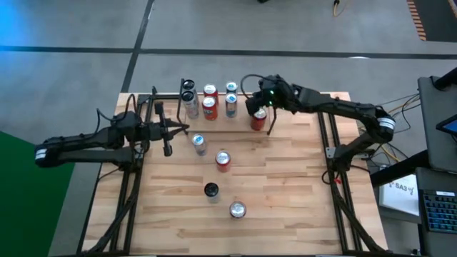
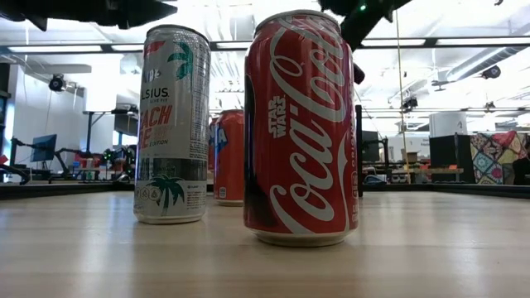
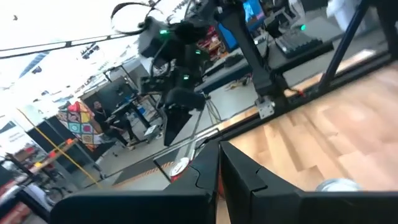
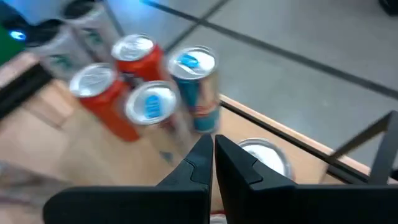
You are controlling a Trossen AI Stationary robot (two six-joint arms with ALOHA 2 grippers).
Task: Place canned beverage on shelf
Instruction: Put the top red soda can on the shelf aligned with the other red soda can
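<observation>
From above: right claw (image 1: 261,107) pinched narrow, empty, over red can (image 1: 258,119) at the 3 o'clock end of the shelf (image 1: 220,121). At least seven racked cans (image 1: 208,107), four loose cans (image 1: 223,160) on tabletop (image 1: 285,185). Left claw (image 1: 168,134) closed, 9 o'clock. Right wrist: lowering with fingers (image 4: 239,165) closed risks toppling that can.

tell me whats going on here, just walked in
A two-armed robot is stocking drink cans on a shelf at the table's far edge. The right gripper hovers with fingers closed over a red can beside other shelved cans. The left gripper waits at the left. Four cans stand mid-table.
</observation>
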